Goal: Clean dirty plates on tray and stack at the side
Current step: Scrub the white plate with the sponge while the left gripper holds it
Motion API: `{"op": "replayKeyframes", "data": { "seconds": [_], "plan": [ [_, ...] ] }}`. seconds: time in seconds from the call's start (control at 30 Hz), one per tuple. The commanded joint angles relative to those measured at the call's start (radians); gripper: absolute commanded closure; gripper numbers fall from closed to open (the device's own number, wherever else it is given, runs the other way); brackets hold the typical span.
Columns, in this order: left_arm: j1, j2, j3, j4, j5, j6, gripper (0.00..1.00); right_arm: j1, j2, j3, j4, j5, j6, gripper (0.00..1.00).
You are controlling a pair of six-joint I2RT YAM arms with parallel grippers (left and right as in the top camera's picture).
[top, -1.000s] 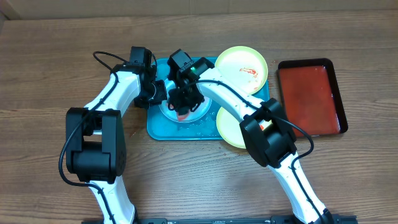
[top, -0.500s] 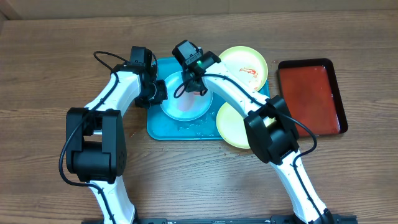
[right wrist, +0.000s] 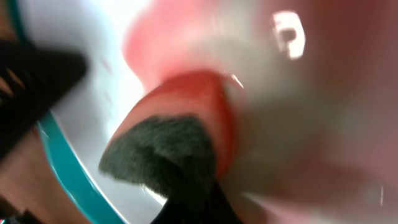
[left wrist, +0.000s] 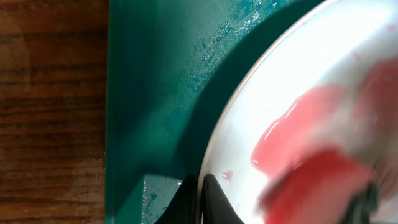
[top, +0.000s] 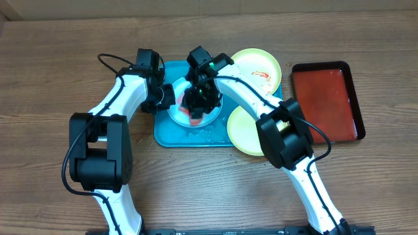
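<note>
Sponge (right wrist: 180,134) (red with a dark scouring face) is pinched in the jaws of the right gripper (top: 198,103) on the blue-white plate (left wrist: 323,68), its rim clamped by the left gripper (left wrist: 200,198), inside the tray (top: 167,134)

Evenly lit brown wood-grain table (top: 46,59) with a pale beige strip (top: 294,4) beyond its far edge.

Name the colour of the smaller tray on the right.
The smaller tray is red, dark-rimmed; overhead view.

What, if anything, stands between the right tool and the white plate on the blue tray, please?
Only the red-and-dark scrubber that the right tool holds against the white plate on the blue tray; nothing else visible does.
</note>
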Motion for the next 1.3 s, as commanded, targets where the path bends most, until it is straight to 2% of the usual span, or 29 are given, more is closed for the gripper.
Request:
{"op": "replayKeyframes", "data": {
  "seconds": [0.0,0.17,0.3,0.43,0.53,0.73,0.9,1.03,1.27],
  "plan": [
    [-0.006,0.013,0.009,0.007,0.002,0.013,0.96,-0.002,0.047,0.023,-0.079,0.212,-0.023,0.96],
    [-0.006,0.013,0.009,0.010,0.002,0.013,0.96,-0.001,0.047,0.071,-0.140,0.635,0.042,0.96],
    [-0.006,0.013,0.009,0.011,0.002,0.013,0.96,0.004,0.051,0.064,-0.020,0.742,0.042,0.96],
    [-0.006,0.013,0.009,0.011,0.002,0.013,0.96,0.006,0.051,0.029,0.132,0.707,0.042,0.96],
    [-0.006,0.013,0.009,0.011,0.002,0.013,0.96,0.006,0.057,0.023,0.174,0.489,0.042,0.96],
    [-0.006,0.013,0.009,0.014,0.004,0.013,0.96,0.016,0.079,0.023,0.168,0.043,0.041,0.96],
    [-0.006,0.013,0.010,0.012,0.005,0.013,0.96,0.016,0.079,0.024,0.093,-0.099,-0.002,0.96],
    [-0.006,0.013,0.009,0.011,0.005,0.016,0.96,0.003,0.077,0.029,-0.012,-0.037,-0.042,0.96],
    [-0.006,0.013,0.009,0.011,0.004,0.016,0.96,-0.034,0.050,0.047,-0.126,0.354,0.002,0.96]
  ]
}}
